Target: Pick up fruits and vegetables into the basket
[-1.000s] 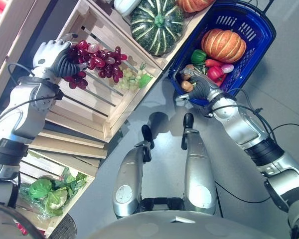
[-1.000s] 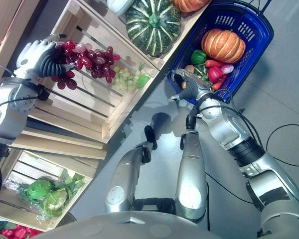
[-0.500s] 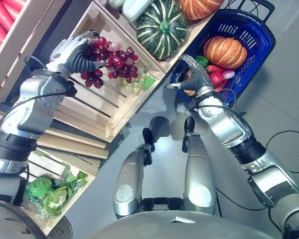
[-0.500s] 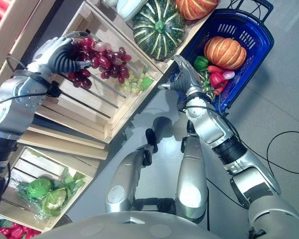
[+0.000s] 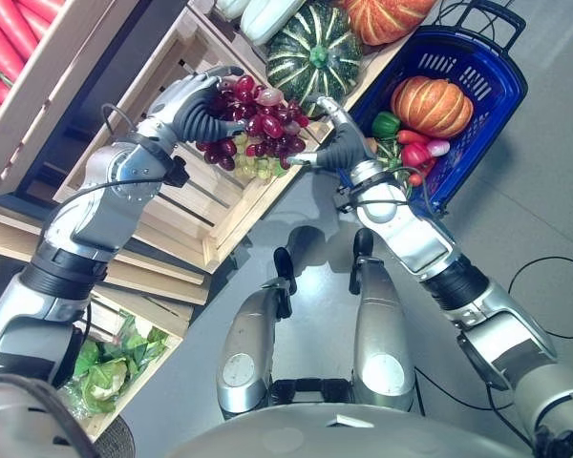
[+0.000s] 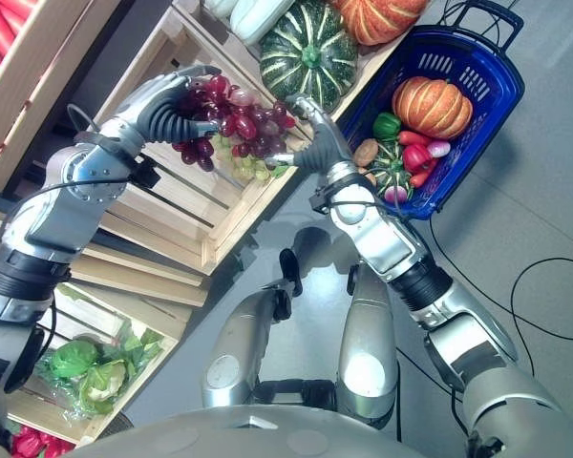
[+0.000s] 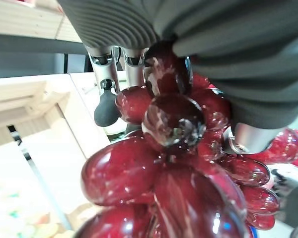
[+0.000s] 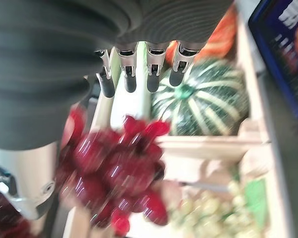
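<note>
lifted red grapes [image 5: 258, 119] in curled left hand [image 5: 193, 100] fingers.

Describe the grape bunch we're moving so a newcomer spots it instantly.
Find the slatted wooden crate left of the blue basket. Above its far right corner, the left hand grips the red grapes. They are dark and lifted, unlike the pale green grapes below.

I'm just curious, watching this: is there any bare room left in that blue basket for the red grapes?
Some. The blue basket has a bare patch at its far end, between the orange pumpkin and the handle-side rim. The near end is crowded with small vegetables. The left hand holds the red grapes above the wooden crate.
</note>
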Controlling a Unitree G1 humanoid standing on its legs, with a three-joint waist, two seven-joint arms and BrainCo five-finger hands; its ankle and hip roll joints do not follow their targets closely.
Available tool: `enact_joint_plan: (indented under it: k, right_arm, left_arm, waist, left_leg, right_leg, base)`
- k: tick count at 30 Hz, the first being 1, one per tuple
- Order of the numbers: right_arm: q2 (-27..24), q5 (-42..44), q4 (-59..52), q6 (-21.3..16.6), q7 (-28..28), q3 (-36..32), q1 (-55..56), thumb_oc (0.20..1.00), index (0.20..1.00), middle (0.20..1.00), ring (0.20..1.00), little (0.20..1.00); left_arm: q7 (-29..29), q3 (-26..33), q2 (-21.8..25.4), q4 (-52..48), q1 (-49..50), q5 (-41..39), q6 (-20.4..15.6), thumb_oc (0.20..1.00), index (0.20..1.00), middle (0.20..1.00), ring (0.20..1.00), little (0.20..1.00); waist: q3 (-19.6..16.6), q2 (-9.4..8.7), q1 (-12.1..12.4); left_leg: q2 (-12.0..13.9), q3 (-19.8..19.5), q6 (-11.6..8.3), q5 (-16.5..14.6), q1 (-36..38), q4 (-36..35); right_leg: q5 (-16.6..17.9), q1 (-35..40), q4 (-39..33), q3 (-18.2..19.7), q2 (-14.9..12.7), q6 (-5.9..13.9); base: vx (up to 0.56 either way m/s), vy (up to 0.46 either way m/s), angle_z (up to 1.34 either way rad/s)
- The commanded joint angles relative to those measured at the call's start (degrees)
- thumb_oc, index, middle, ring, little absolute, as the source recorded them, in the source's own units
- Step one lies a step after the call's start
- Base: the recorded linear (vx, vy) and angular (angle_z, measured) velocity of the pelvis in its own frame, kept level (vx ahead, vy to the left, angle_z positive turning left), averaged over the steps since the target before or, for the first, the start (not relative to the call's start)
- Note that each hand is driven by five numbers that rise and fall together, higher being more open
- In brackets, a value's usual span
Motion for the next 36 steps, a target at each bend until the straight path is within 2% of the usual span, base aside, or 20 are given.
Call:
enact_joint_plan:
  k: [1,5,9,13,17,18,20,26,28,36]
  right_arm:
    - [2.5,1.0,-1.5,-3.9,-0.1,0.9,-4.7,1.0,1.0,1.0,1.0,1.0]
    - [3.4,3.4,0.2,-2.4,1.2,2.0,-5.2,1.0,1.0,1.0,1.0,1.0]
    - [4.0,4.1,1.5,-2.8,-0.1,2.3,-5.0,1.0,1.0,1.0,1.0,1.0]
    - [5.3,2.3,4.4,-3.2,-3.5,2.2,-4.0,1.0,1.0,1.0,1.0,1.0]
    - [5.5,-3.0,6.5,-1.1,-8.3,1.6,-3.7,1.0,1.0,1.0,1.0,1.0]
    - [5.2,-5.8,7.8,1.3,-11.5,0.9,-3.5,1.0,1.0,1.0,1.0,1.0]
    - [5.0,-5.9,8.8,2.0,-13.4,0.2,-3.2,1.0,1.0,1.0,1.0,1.0]
    - [5.3,-2.6,9.3,-1.7,-12.9,-1.1,-1.2,1.0,1.0,1.0,1.0,1.0]
    - [6.1,-0.7,8.6,-5.0,-13.3,-1.3,-0.2,1.0,1.0,1.0,1.0,1.0]
    - [8.0,4.0,5.2,-12.1,-14.4,-1.8,1.7,1.0,1.0,1.0,1.0,1.0]
  left_arm:
    - [0.6,-0.6,-2.4,-7.5,-5.6,-3.2,-1.7,0.2,0.2,0.2,0.2,0.2]
    - [-0.5,-1.7,-2.8,-7.8,-7.5,-4.0,-1.6,0.2,0.2,0.2,0.2,0.2]
    - [-1.0,-2.3,-3.2,-7.9,-8.7,-4.9,-1.6,0.2,0.2,0.2,0.2,0.2]
    - [-0.9,-3.5,-4.2,-8.4,-10.9,-6.6,-0.6,0.2,0.2,0.2,0.2,0.2]
    - [-0.2,-4.3,-4.8,-8.1,-12.3,-7.9,0.1,0.2,0.2,0.2,0.2,0.2]
    - [0.3,-4.5,-5.0,-8.1,-12.8,-8.4,0.4,0.2,0.2,0.2,0.2,0.2]
    - [0.5,-4.4,-5.4,-8.1,-13.0,-9.0,0.5,0.2,0.2,0.2,0.2,0.2]
    - [1.3,-4.6,-6.8,-7.7,-12.9,-12.2,0.5,0.2,0.2,0.2,0.2,0.2]
    - [0.8,-4.8,-7.9,-7.7,-12.2,-13.8,0.6,0.2,0.2,0.2,0.2,0.2]
    - [1.7,-5.6,-10.8,-7.3,-8.4,-12.8,0.5,0.2,0.2,0.2,0.2,0.2]
  waist:
    - [-3.9,4.58,1.3]
    - [-3.9,4.08,1.3]
    - [-3.8,3.85,1.3]
    - [-3.4,3.55,1.1]
    - [-3.1,3.45,0.7]
    - [-2.9,3.49,0.3]
    - [-2.7,3.58,0.0]
    - [-2.4,3.92,-0.8]
    - [-2.4,4.09,-1.0]
    - [-2.4,4.68,-1.4]
  left_leg:
    - [-0.9,0.1,-0.63,-4.3,-0.1,3.9]
    - [-0.7,0.0,-0.63,-4.3,0.0,4.0]
    - [-0.5,0.0,-0.53,-4.3,0.0,4.1]
    - [-0.4,0.0,-0.43,-4.3,-0.2,4.2]
    - [-0.2,0.3,-0.24,-4.4,-0.3,4.5]
    - [-0.2,0.5,-0.15,-4.5,-0.3,4.5]
    - [-0.1,0.7,-0.08,-4.6,-0.4,4.5]
    - [-0.2,1.0,0.06,-4.6,-0.4,4.4]
    - [-0.2,1.0,0.08,-4.6,-0.5,4.4]
    - [-0.3,1.3,0.08,-4.5,-0.2,4.2]
  right_leg:
    - [-4.6,7.1,-2.6,-1.2,-2.9,5.18]
    - [-4.5,7.3,-2.5,-1.4,-3.0,5.22]
    - [-4.4,7.2,-2.3,-1.5,-3.0,5.21]
    - [-4.3,7.0,-2.1,-1.5,-2.8,5.22]
    - [-4.2,6.8,-1.9,-1.5,-2.7,5.25]
    - [-4.2,6.6,-1.8,-1.4,-2.7,5.28]
    - [-4.1,6.5,-1.9,-1.3,-2.6,5.29]
    - [-4.2,6.2,-1.7,-0.9,-2.5,5.25]
    - [-4.3,5.9,-1.6,-0.8,-2.6,5.22]
    - [-4.4,5.9,-1.7,-0.5,-2.6,5.24]
  base:
    - [0.01,-0.024,0.04]
    - [0.01,-0.02,0.04]
    - [0.0,-0.018,0.07]
    - [0.0,-0.007,0.01]
    - [0.0,0.0,0.0]
    - [0.0,0.0,0.0]
    - [0.0,0.041,-0.01]
    - [0.01,0.035,-0.03]
    - [0.01,0.016,-0.01]
    - [0.01,0.026,-0.02]
